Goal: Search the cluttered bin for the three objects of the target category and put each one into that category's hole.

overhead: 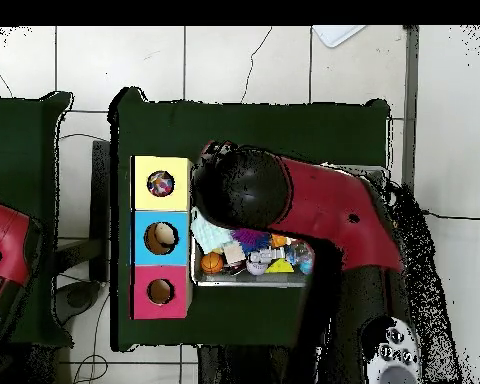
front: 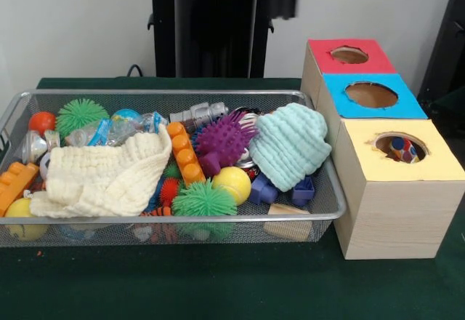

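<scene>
The silver wire-mesh bin [front: 174,220] sits on the green table, full of toys. No dotted cloth shows among them. One dotted white cloth piece [front: 402,149] lies inside the round hole [front: 382,142] in the yellow-topped box [front: 436,161]; it also shows in the overhead view [overhead: 161,183]. In the overhead view the red arm [overhead: 334,205] and its black round head [overhead: 246,186] reach over the bin [overhead: 249,281] and hide most of it. The gripper itself shows blurred at the top of the front view.
A cream knit cloth [front: 102,178] and a mint knit cloth [front: 290,145] lie on the toys, with a purple spiky ball [front: 221,140], green spiky balls, an orange brick strip [front: 182,153] and a yellow ball [front: 232,183]. Blue-topped [front: 407,105] and red-topped [front: 378,62] boxes stand behind the yellow one.
</scene>
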